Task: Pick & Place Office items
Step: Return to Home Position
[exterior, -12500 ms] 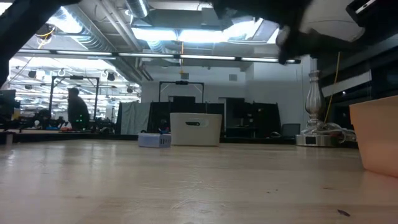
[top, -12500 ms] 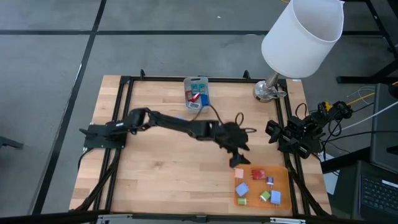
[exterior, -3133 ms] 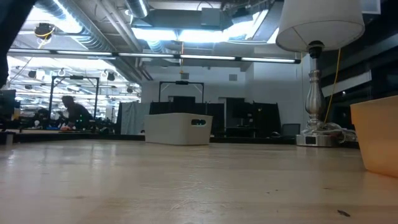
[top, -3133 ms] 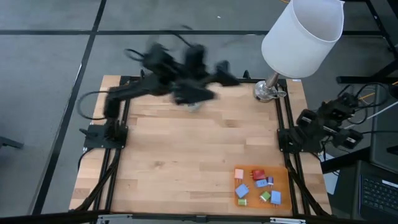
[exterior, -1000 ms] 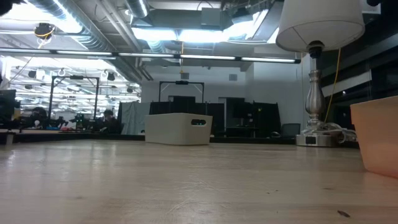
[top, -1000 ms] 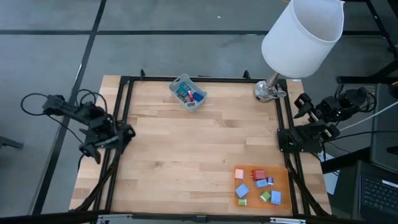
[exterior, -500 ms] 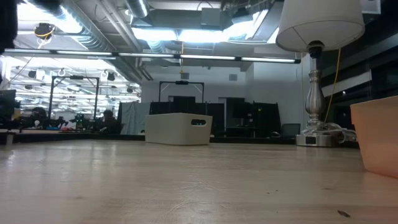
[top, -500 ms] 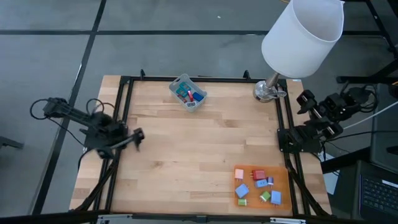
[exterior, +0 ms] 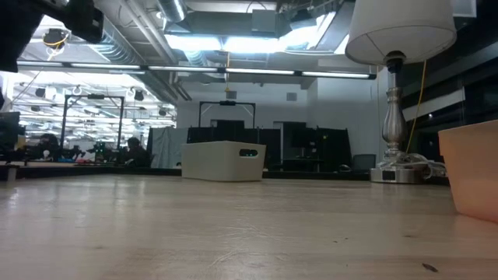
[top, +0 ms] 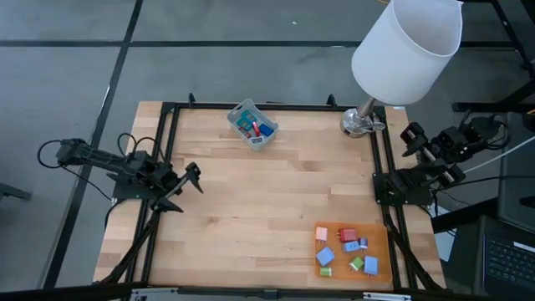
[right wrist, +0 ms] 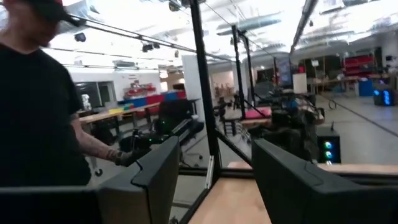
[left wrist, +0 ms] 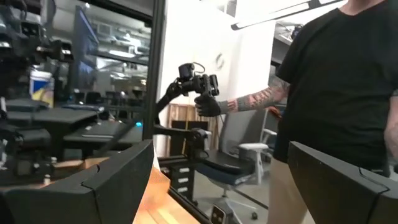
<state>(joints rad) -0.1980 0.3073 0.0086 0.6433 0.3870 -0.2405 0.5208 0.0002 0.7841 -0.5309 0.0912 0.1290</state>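
Left gripper swung over table edge — jaws apart, right gripper unmoved

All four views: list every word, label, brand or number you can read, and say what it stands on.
No text can be read in any view.
Grey bin: small mark on its front wall, too small to read.
Container in the room behind: blue and yellow label, blurred.

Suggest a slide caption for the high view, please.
Left gripper and right gripper open at table sides; office items on orange mat.
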